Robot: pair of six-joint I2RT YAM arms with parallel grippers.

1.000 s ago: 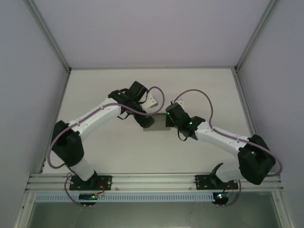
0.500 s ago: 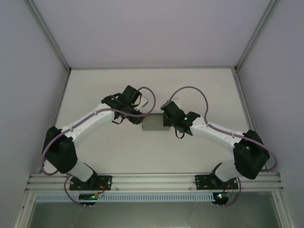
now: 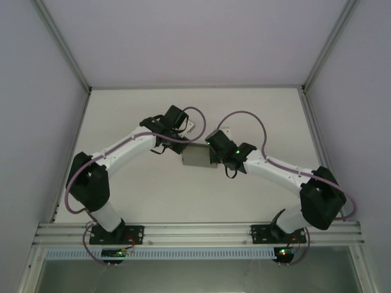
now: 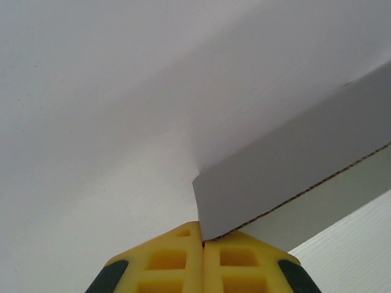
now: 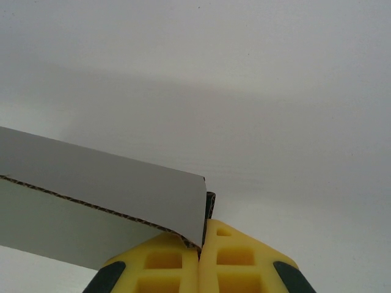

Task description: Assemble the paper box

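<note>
Left wrist — left fingers [image 4: 168, 259] clamped on paper box [image 4: 293, 165] | right fingers [image 5: 238, 262] clamped on it

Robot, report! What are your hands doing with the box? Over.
Left gripper shut on box corner. Right gripper shut on the opposite end. Box pinched between both. Nothing seen in the way. Over.

Table [image 3: 269, 110]: pale, matte surface. Back wall [image 3: 195, 43] stands at the table's far edge. Left side wall [image 3: 30, 122] and right side wall [image 3: 366, 122] flank the table. Aluminium rail [image 3: 195, 233] runs along the table's near edge, with a slotted white strip [image 3: 195, 253] just outside the rail.
</note>
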